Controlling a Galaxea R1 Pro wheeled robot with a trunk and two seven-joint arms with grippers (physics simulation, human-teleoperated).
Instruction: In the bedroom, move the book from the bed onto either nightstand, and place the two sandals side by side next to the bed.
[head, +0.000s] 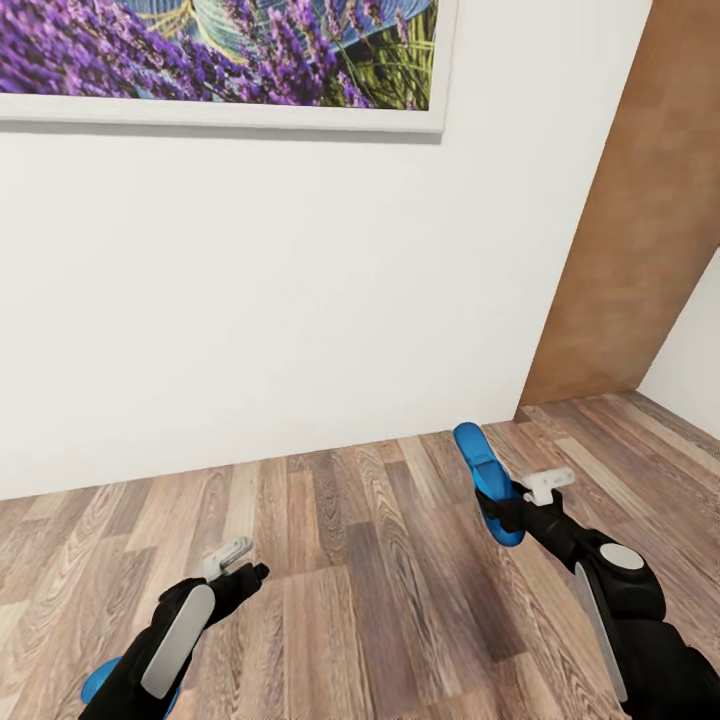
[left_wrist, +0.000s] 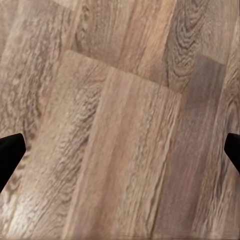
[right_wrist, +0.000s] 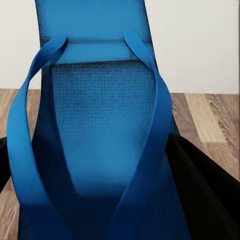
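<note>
**Blue sandal in the right pincer, wood floor below**

Blue shows twice in the head view. One sandal (head: 488, 482) is held in the right pincer (head: 512, 512), lifted clear of the floor (head: 370, 560) and tilted, its far end pointing up and away toward the wall (head: 280, 300). In the right wrist view that sandal (right_wrist: 100, 130) stands close before the camera, top side facing it, with its two straps (right_wrist: 30, 125) running down to meet between the dark fingers (right_wrist: 205, 185), which press on it from both sides.

A second patch of blue (head: 100, 685) shows under the left forearm near the lower edge of the head view; it is mostly hidden, so I cannot tell whether it is the other sandal.

The left pincer (head: 238, 565) hangs above bare planks with its fingers spread wide and nothing between them. In the left wrist view the two black fingertips (left_wrist: 10, 150) sit at opposite edges, with wood planks (left_wrist: 120, 125) between.

On the wall hangs a white-framed picture (head: 220, 50) of purple flowers. At the right a brown wooden panel (head: 640, 220) rises from the floor.
</note>
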